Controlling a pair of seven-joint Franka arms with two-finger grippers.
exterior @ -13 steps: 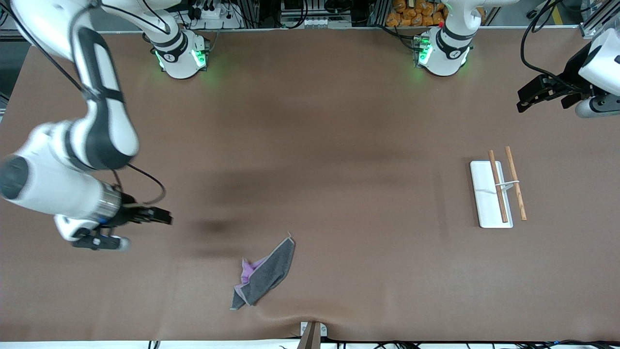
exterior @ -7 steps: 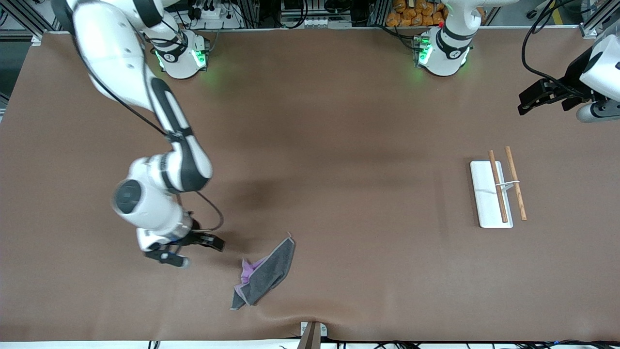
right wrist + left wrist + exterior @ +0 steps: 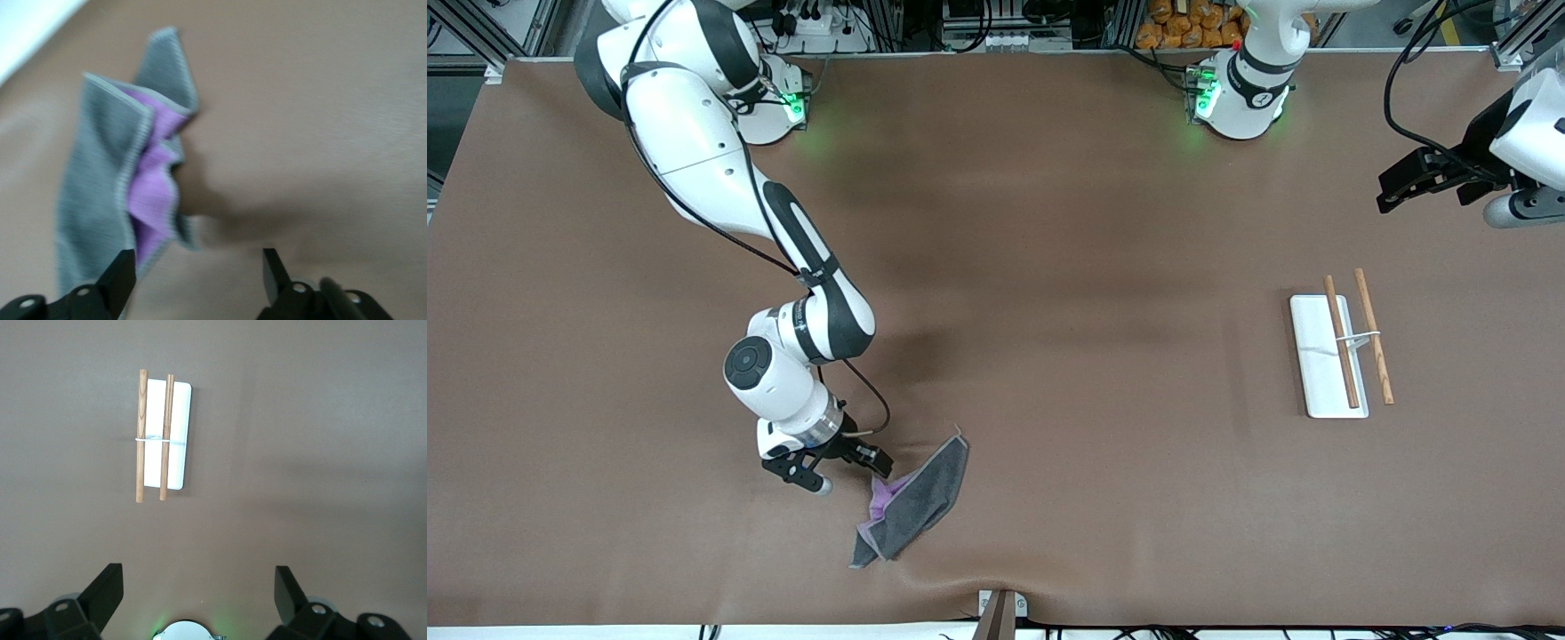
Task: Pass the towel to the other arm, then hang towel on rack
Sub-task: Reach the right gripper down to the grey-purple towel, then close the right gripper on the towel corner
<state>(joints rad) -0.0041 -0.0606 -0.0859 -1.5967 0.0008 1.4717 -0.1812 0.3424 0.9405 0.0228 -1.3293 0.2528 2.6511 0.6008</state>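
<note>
The towel (image 3: 914, 504), dark grey with a purple fold showing, lies crumpled on the table near the front camera's edge; it also shows in the right wrist view (image 3: 127, 180). My right gripper (image 3: 852, 462) is open and empty, low beside the towel's purple fold on the side toward the right arm's end; in the right wrist view (image 3: 199, 275) one finger (image 3: 122, 270) overlaps the towel's edge. The rack (image 3: 1325, 356), a white plate with two brown rods, lies toward the left arm's end and shows in the left wrist view (image 3: 165, 433). My left gripper (image 3: 1398, 182) hangs open and empty, waiting.
A small bracket (image 3: 1000, 609) sits at the table's edge nearest the front camera, close to the towel. Cables and equipment line the table's edge by the robot bases.
My right arm has swept in from the right arm's end of the table and come down beside the towel. The towel, the rack and the left arm have stayed put.
</note>
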